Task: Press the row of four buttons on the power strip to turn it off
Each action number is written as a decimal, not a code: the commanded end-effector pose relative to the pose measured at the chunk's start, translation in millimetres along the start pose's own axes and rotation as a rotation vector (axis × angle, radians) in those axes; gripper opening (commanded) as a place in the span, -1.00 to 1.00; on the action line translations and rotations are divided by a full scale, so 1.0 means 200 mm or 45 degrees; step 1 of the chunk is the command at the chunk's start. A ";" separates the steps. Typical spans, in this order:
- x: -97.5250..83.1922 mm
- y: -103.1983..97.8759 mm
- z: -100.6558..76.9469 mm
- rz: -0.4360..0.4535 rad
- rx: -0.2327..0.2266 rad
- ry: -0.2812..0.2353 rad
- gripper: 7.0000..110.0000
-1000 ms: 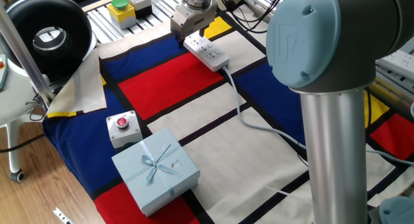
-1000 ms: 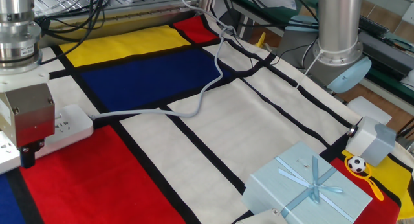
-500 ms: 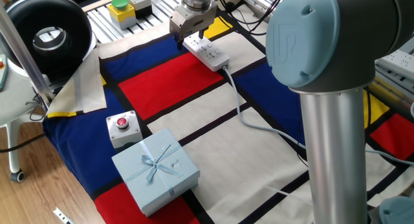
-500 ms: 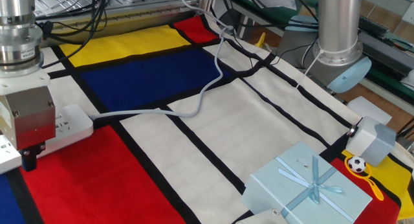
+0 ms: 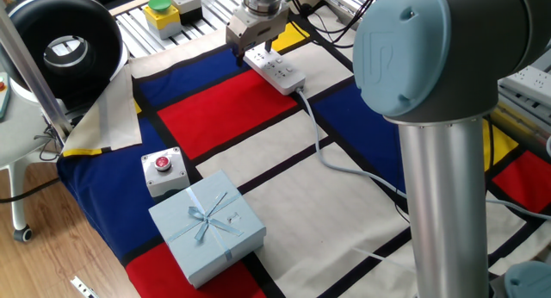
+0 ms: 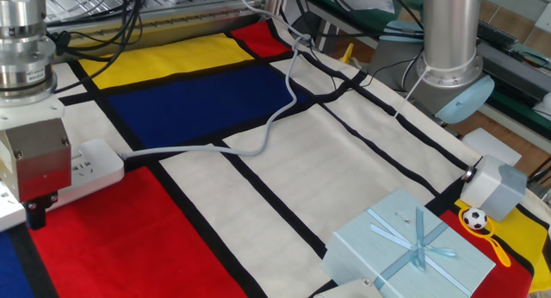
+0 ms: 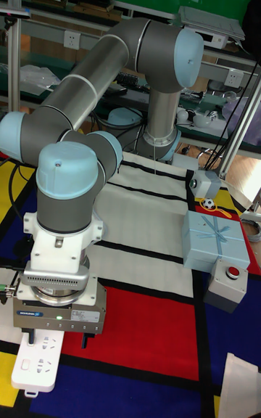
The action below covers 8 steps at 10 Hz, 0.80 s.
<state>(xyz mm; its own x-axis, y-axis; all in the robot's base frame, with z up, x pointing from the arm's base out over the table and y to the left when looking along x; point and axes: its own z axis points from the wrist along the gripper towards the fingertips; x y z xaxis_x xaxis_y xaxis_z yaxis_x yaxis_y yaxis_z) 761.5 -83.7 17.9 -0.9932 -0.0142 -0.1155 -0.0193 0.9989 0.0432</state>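
Note:
The white power strip (image 5: 277,71) lies on the chequered cloth at the back of the table. Its pale grey cord (image 5: 319,139) runs toward the front right. My gripper (image 5: 254,53) hangs straight down over the strip's end away from the cord, its tips close above it. In the other fixed view the gripper (image 6: 34,216) covers the middle of the power strip (image 6: 95,164), one dark finger low beside it. The tall fixed view shows the gripper (image 7: 61,338) just above the power strip (image 7: 36,363). Most of the four buttons are too small or hidden to make out.
A pale blue gift box (image 5: 207,225) and a red button in grey housing (image 5: 162,169) sit at the front left. A green button in yellow housing (image 5: 160,12) stands at the back left beside a black round device (image 5: 65,48). The arm's column (image 5: 448,203) fills the right.
The gripper has sunk slightly. Nothing else has moved.

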 end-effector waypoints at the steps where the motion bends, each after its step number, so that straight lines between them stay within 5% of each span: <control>1: -0.02 -0.01 0.00 -0.001 -0.003 -0.023 0.57; 8: -0.02 0.01 0.02 0.001 -0.017 -0.017 0.57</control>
<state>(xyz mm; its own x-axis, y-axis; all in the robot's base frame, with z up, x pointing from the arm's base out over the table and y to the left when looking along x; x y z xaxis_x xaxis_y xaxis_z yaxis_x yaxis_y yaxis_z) 765.1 -82.7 15.2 -0.9915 -0.0205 -0.1288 -0.0265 0.9986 0.0450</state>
